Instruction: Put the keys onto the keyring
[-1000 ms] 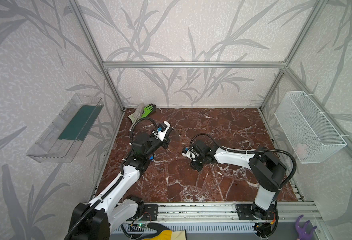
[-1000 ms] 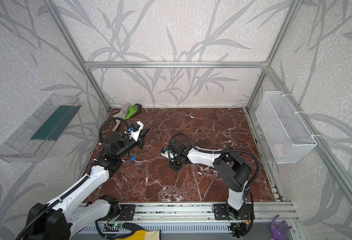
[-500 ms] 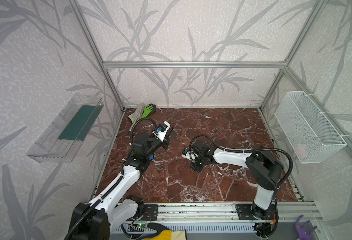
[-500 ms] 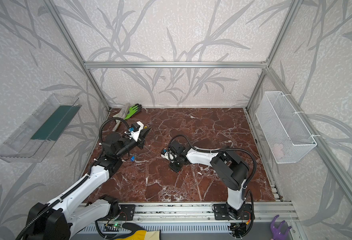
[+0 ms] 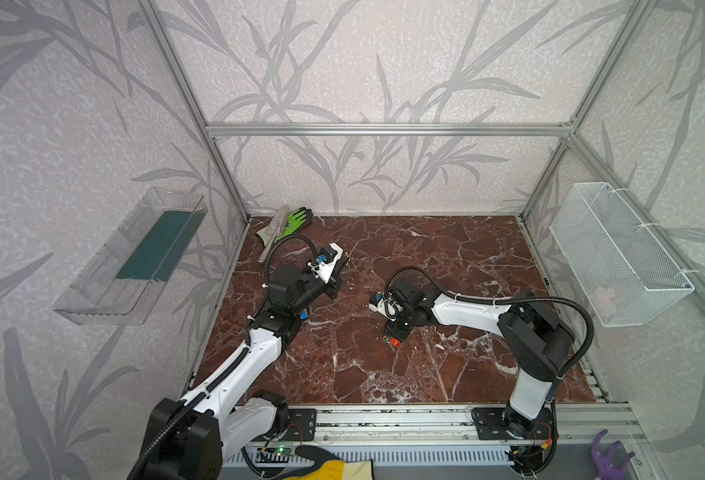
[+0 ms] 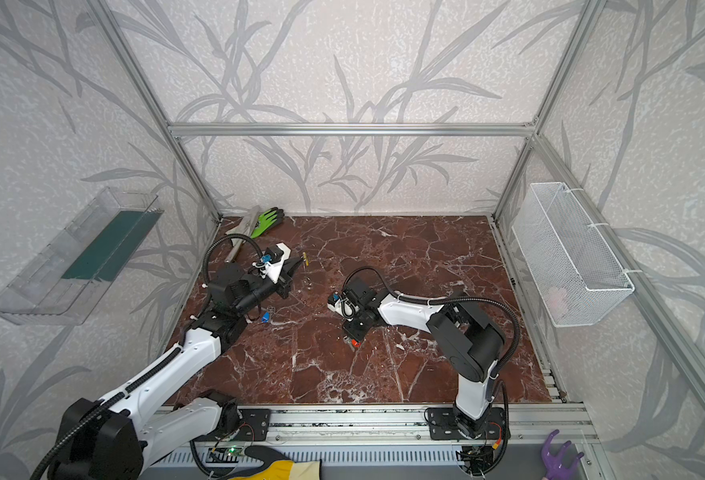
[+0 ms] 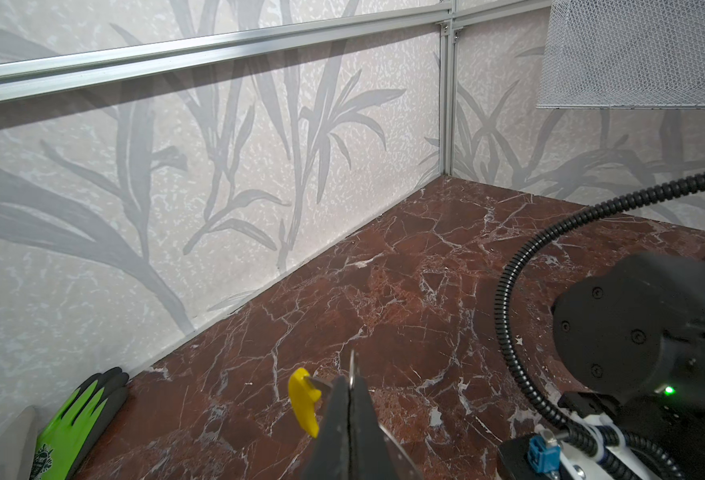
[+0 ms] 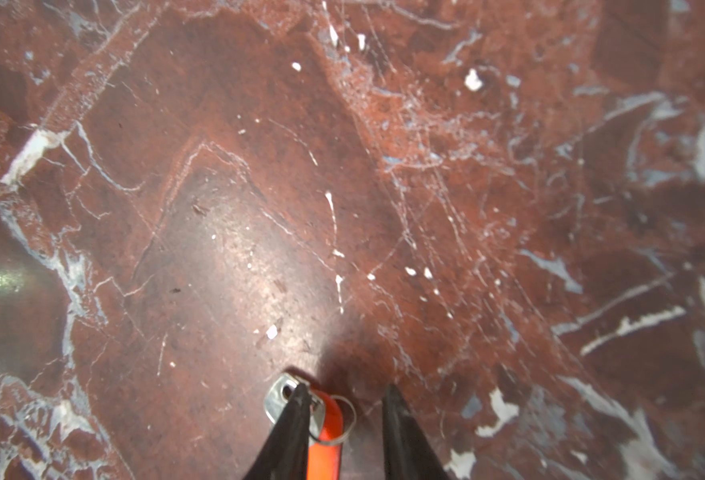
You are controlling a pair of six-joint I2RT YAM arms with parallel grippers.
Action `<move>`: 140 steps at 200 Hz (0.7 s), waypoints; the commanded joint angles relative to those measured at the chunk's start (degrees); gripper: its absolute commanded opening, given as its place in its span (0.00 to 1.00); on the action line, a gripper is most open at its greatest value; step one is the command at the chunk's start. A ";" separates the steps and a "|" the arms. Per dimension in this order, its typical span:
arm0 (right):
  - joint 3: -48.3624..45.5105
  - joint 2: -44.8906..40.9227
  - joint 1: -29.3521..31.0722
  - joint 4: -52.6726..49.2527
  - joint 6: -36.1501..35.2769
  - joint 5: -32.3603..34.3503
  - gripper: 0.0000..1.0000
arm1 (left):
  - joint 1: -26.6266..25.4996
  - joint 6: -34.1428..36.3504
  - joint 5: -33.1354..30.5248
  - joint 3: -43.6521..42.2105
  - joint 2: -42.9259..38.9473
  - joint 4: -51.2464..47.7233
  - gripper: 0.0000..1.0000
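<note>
My left gripper is shut on the keyring, a thin grey hoop seen edge-on, with a yellow key beside the fingers. Both top views show it held above the floor at the back left. The red-orange key lies flat on the marble, with a small wire ring through its silver head. My right gripper stands open over it, one fingertip resting on the head, the other apart. In a top view this key shows just below that gripper. The blue key lies beside my left arm.
A green glove lies in the back left corner. A white mesh basket hangs on the right wall and a clear tray on the left wall. The right arm's black wrist and cable sit close beside the keyring.
The right arm has shifted slightly over the red-orange key. The left arm and the keyring have shifted slightly too.
</note>
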 commanded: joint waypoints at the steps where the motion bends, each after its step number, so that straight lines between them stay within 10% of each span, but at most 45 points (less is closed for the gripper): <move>1: -0.57 -1.29 -0.05 -0.41 0.04 -0.95 0.28 | 0.29 -0.48 0.90 1.05 0.24 2.32 0.00; 75: 0.15 -1.93 -0.03 -1.72 1.58 -1.07 0.32 | 0.25 -0.61 1.18 1.32 1.03 2.60 0.00; 140: -0.55 -5.59 -3.96 -0.91 17.37 -6.53 0.34 | 0.23 -0.65 1.18 1.27 0.95 2.51 0.00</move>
